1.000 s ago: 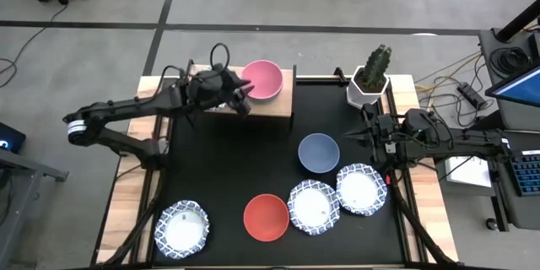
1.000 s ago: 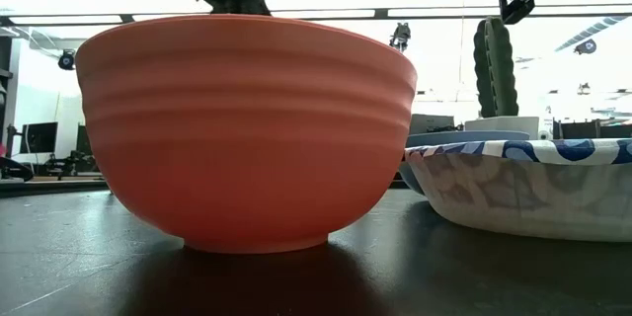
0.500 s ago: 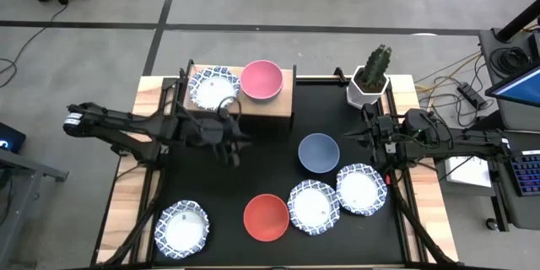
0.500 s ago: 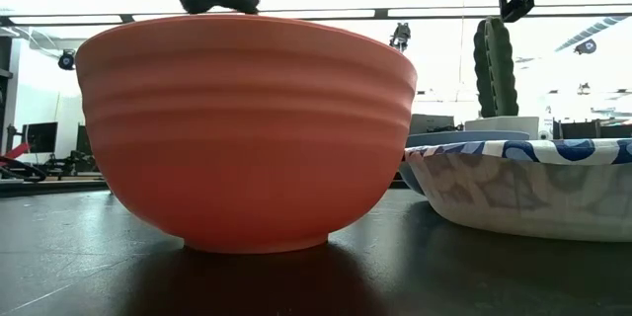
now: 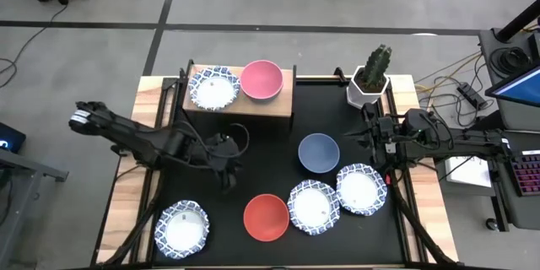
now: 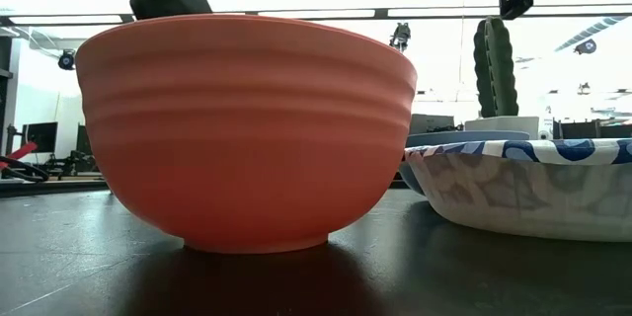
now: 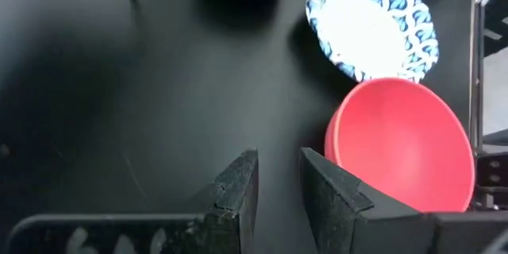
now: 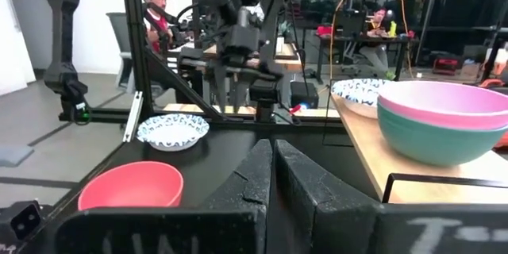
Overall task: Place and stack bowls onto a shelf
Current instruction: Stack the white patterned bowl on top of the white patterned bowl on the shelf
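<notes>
The shelf (image 5: 253,105), a light-brown wooden board on a black frame, stood at the far edge of the table (image 5: 126,194). On it sat a white bowl with a blue-patterned rim (image 5: 213,89) and, just beside it, a pink bowl (image 5: 261,79). The right wrist view showed that the pink bowl (image 8: 444,99) was nested inside a green bowl (image 8: 440,139), only the pink rim and a band of green wall showing.

The other bowls lay on the black mat. A blue-grey bowl (image 5: 319,153) sat alone near the middle. In front of it ran a row: a plain red bowl (image 5: 266,217), then two white patterned bowls (image 5: 314,207) (image 5: 361,190), each touching or nearly touching its neighbour. A fourth patterned bowl (image 5: 182,228) rested well apart, near the front left corner. In the low view the red bowl (image 6: 247,128) filled most of the frame, its wall ringed with shallow ridges above a small foot.

The left gripper (image 5: 228,169) hung over the bare mat between the shelf and the red bowl, its fingers (image 7: 238,194) slightly apart and holding nothing. The right gripper (image 5: 369,135) waited beside the blue-grey bowl, near the cactus pot (image 5: 369,84), its fingers pressed together and empty.
</notes>
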